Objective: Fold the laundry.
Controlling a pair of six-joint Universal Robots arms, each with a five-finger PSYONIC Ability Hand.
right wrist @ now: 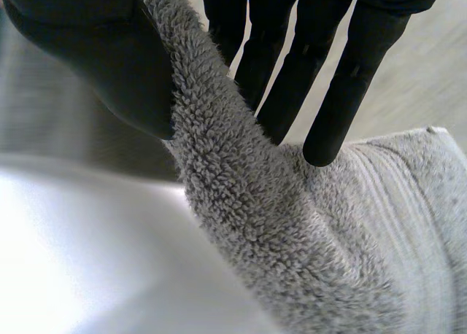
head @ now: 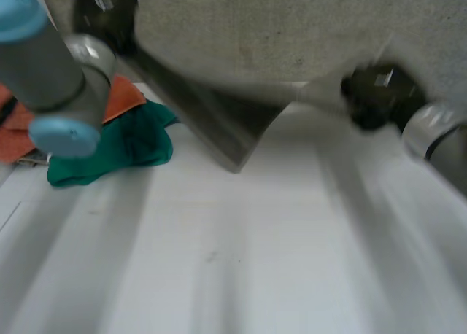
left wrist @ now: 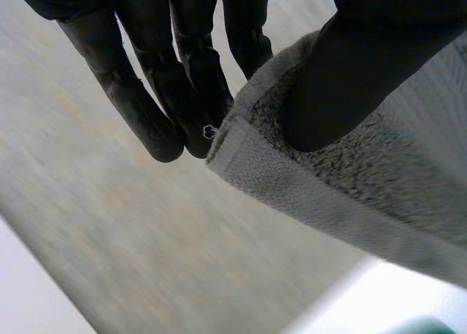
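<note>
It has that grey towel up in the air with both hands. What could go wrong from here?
The left hand pinches only a corner of the grey towel, and the right hand only its edge, so either grip might slip. The towel hangs in a slack fold between the hands and may land creased on the table. The green cloth and orange cloth lie close by the left arm and could get dragged.

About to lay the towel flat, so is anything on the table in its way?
Nothing visible lies on the white table under the grey towel, pinched up by the left hand and right hand. A green cloth and an orange cloth lie aside by the left arm.
</note>
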